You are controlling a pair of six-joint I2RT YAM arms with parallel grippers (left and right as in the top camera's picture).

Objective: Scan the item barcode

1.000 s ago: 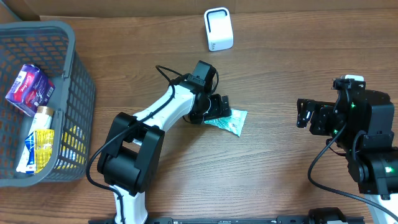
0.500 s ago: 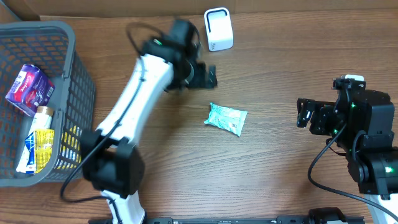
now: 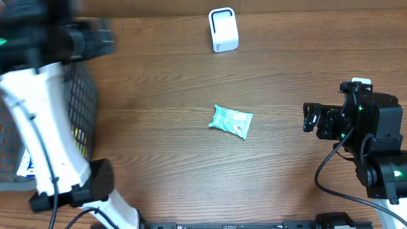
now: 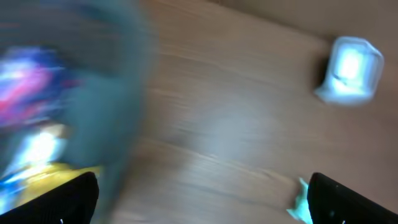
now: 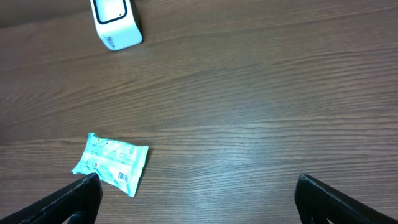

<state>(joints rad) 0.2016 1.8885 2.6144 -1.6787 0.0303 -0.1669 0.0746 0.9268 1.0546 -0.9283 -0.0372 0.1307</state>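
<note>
1. Packet (image 3: 231, 121): a small teal packet lies flat near the middle of the wooden surface (image 3: 159, 159), and nothing holds it. In the right wrist view, a small striped patch near one end may be its barcode, but it is too small to be sure.
2. Scanner (image 3: 223, 29): a white scanner stands upright at the far edge of the surface, well apart from the packet.
3. Right gripper (image 3: 311, 117): its jaws are spread wide and empty. It sits to the packet's right at about the same depth, well apart from it.
4. Left gripper (image 4: 202, 186): its jaws are spread and empty. It hangs above the grey basket (image 3: 86, 108) at the left edge, farther from the packet than the right gripper. Its picture is heavily blurred.
5. Step in hand, as judged: this looks like the pick-up stage, since no item faces the scanner. The left gripper appears bound for the basket.
6. Next move, as judged: a gripper must descend on an item and close across its narrow side. It must then carry the item to the scanner with the barcode facing it.
</note>
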